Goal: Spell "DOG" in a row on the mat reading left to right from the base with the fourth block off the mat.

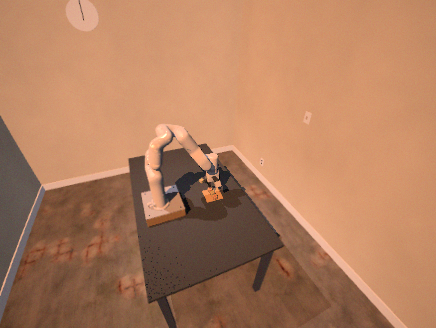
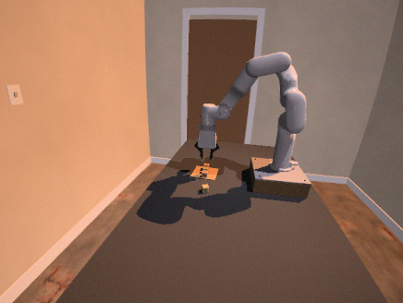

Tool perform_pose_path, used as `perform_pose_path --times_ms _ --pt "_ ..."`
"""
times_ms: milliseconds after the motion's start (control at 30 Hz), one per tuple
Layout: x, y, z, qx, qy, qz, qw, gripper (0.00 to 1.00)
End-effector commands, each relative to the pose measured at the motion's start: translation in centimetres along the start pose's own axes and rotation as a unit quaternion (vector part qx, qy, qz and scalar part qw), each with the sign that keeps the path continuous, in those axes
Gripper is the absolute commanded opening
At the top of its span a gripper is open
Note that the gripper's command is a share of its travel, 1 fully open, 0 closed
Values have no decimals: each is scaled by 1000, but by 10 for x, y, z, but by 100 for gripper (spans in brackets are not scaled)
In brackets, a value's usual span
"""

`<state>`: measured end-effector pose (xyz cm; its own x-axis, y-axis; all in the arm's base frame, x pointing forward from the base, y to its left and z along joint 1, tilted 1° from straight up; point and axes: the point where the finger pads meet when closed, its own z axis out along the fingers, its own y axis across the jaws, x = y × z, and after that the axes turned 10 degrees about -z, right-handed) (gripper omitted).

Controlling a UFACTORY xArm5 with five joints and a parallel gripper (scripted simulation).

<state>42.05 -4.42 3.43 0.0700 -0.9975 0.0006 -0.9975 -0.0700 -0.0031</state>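
Observation:
An orange mat (image 2: 204, 173) lies on the dark table in front of the robot's base; it also shows in the top view (image 1: 212, 196). Small letter blocks (image 2: 205, 169) sit close together in a row on the mat; their letters are too small to read. One more block (image 2: 203, 187) lies on the table off the mat, on the side away from the gripper. My gripper (image 2: 207, 155) hangs a little above the far end of the row, fingers partly apart with nothing between them. In the top view the gripper (image 1: 213, 183) stands just over the mat.
The robot's base block (image 2: 278, 181) stands to the right of the mat in the exterior view. The table's edge runs close to the wall on the mat's side. A door stands behind the table.

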Motion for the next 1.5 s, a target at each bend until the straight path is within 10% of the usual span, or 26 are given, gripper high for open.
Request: perform_pose_path --times_ms 0,33,933,1467 --pt "0 -1 -4 2 0 0 1000 47" --pt "0 -1 -4 2 0 0 1000 100" --pt "0 -1 -9 2 0 0 1000 100" --pt "-1 -1 -74 2 0 0 1000 100"
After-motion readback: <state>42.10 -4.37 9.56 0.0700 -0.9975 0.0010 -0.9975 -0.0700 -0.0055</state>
